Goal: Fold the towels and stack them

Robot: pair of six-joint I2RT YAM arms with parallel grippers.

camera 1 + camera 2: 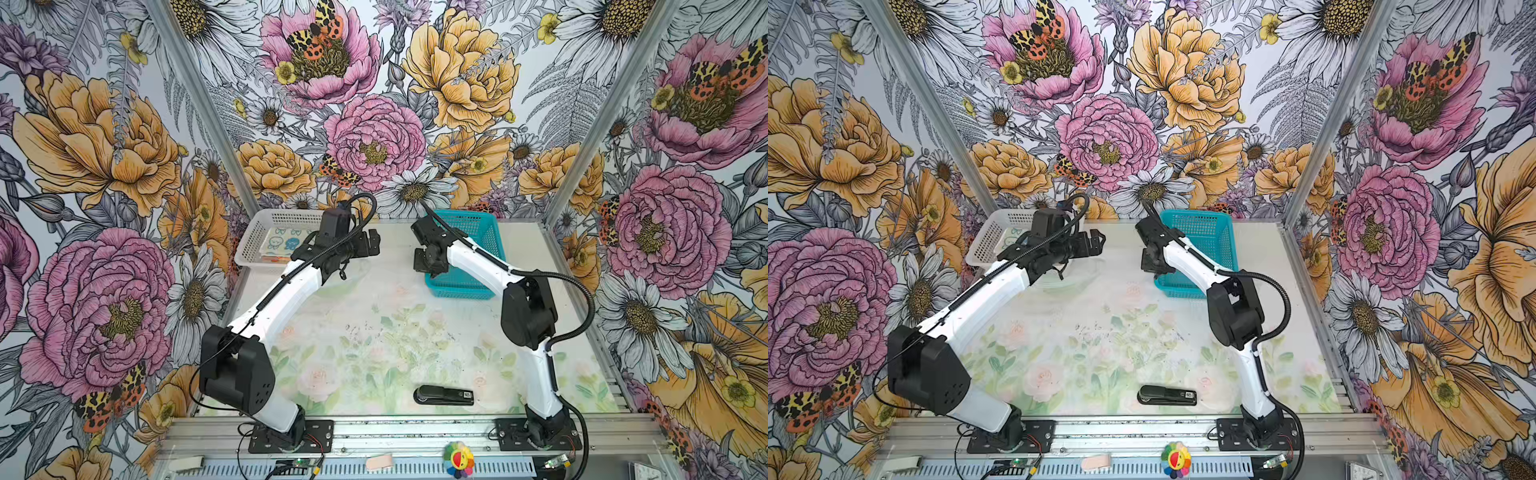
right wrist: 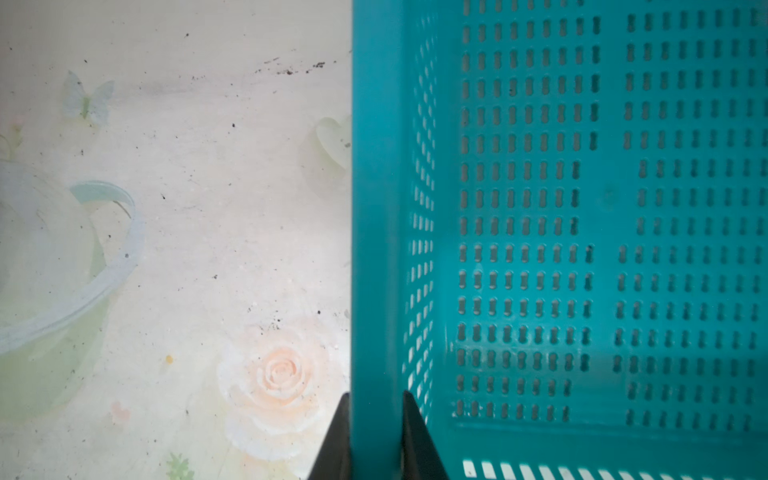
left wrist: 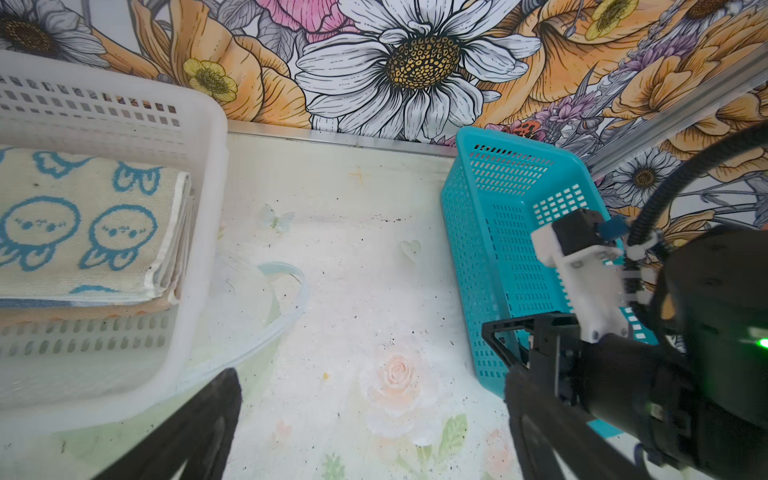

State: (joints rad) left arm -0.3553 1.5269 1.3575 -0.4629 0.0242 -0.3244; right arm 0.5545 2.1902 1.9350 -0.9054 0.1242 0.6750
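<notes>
The towels [image 3: 83,224] lie folded in a stack inside the white basket [image 3: 208,124] at the surface's far left corner. The left pincer [image 3: 372,378] hangs released beside it. The right pincer [image 2: 374,399] is clenched on the wall of the teal basket [image 2: 602,199].

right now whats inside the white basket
A folded stack of towels sits in the white basket: a cream one with blue bunnies on top, blue and orange edges under it. The lower ones are mostly covered, so their prints and count cannot be told.
</notes>
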